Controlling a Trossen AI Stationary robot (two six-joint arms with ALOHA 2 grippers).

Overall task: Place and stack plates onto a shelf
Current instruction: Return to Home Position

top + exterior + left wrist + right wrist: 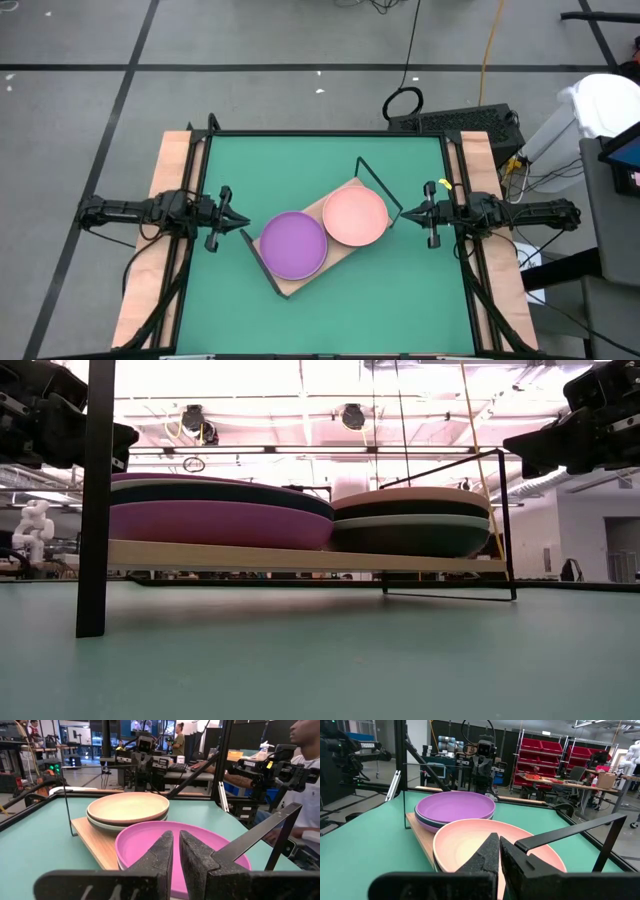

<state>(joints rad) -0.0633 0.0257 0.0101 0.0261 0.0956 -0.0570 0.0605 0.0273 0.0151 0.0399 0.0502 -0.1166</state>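
Now: 2 stacks of plates sit on the shelf [290, 286], the purple plate [292, 243] topping one and the pink plate [354, 216] the other.
Handling: stiff, matte, probably light but breakable; best taken by the rim.
Left gripper [238, 222]: just beside the purple stack, fingers pressed together, empty.
Right gripper [404, 213]: near the pink stack, likewise closed, empty.
Room: the wire frame [375, 180] hems the shelf ends; the green table [300, 160] is open all round.

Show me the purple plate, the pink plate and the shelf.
purple plate [292, 243], high view, its centre.
pink plate [354, 216], high view, its centre.
shelf [336, 254], high view, bare board between the plates.
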